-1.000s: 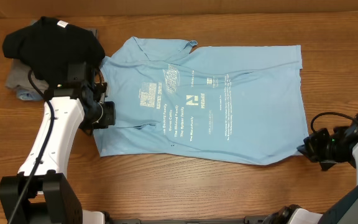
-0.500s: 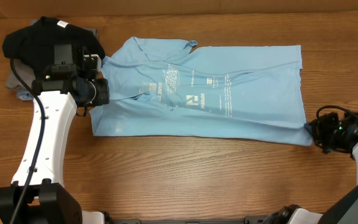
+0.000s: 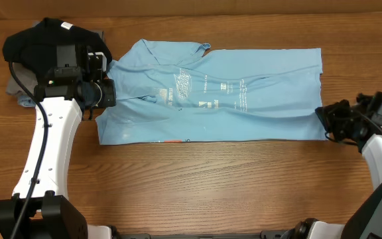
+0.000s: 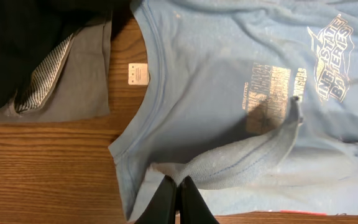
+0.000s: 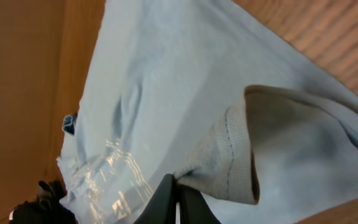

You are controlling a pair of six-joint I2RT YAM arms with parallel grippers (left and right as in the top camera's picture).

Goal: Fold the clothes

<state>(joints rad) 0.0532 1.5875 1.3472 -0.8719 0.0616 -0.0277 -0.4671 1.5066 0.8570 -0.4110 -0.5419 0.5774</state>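
Observation:
The light sky-blue T-shirt [image 3: 231, 93] with white print lies across the table, its near part folded back over the rest. My left gripper [image 3: 106, 93] is shut on the shirt's edge near the collar; in the left wrist view the fingers [image 4: 178, 198] pinch a lifted fold of blue cloth [image 4: 241, 165]. My right gripper [image 3: 325, 119] is shut on the shirt's right hem corner; in the right wrist view the fingers [image 5: 178, 200] pinch a folded hem [image 5: 229, 155].
A black garment [image 3: 52, 46] lies on grey folded garments [image 3: 18, 89] at the back left, right beside my left gripper; they also show in the left wrist view [image 4: 73, 81]. Bare wooden table [image 3: 211, 186] lies in front of the shirt.
Both grippers have carried the shirt's near edge away from the front, so the fold has deepened and the shirt's front edge sits farther back. The right gripper moved back.

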